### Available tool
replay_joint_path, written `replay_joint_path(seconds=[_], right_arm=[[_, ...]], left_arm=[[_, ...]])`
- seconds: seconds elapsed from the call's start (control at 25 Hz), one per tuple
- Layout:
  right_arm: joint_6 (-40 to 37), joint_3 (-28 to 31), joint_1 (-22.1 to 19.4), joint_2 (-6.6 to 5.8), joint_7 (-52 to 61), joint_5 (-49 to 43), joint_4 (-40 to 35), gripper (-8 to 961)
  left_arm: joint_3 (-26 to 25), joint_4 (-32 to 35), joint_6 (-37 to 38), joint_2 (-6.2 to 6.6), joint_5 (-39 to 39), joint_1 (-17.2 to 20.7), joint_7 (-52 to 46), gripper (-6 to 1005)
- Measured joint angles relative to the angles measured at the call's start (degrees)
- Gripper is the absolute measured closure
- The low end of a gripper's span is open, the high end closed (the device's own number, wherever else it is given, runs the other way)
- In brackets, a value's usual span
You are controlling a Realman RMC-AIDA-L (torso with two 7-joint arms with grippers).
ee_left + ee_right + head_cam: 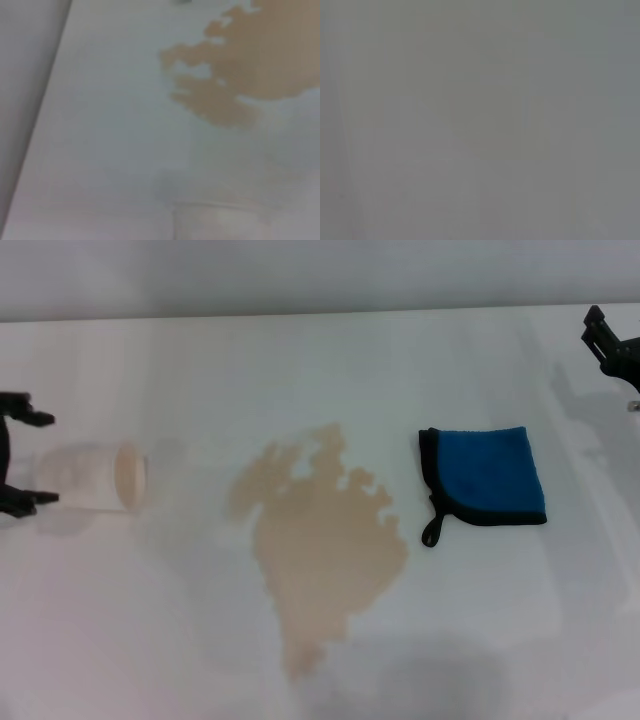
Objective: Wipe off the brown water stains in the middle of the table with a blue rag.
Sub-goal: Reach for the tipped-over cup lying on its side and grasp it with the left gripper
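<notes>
brown water stains [325, 545] lie nearest, untouched. blue rag [486, 475] is soft, light: pinch its folded edge. right gripper [610, 340]: opening cannot be told. left gripper [20, 455] spread, straddling a tipped paper cup [95, 477].

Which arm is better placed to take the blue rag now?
Probably the right. The blue rag lies on the table on the right of the brown water stains, nearer the right hand. The left hand sits open around a tipped cup.

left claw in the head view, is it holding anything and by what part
Nothing is held. The left claw stands open at the table's left edge, its fingers apart around the end of the tipped cup. The right claw sits far right, away from the blue rag.
</notes>
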Motion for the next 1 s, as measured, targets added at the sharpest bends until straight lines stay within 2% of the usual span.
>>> replay_joint_path(seconds=[0.2, 1.0], right_arm=[[0.06, 0.0, 0.2, 0.0, 0.0, 0.06, 0.0, 159], [0.04, 0.0, -0.25, 0.0, -0.14, 0.59, 0.0, 160]], left_arm=[[0.04, -4.4, 2.16, -0.15, 1.03, -1.3, 0.69, 112], [0.44, -9.29, 6.64, -0.58, 1.43, -1.86, 2.99, 112]])
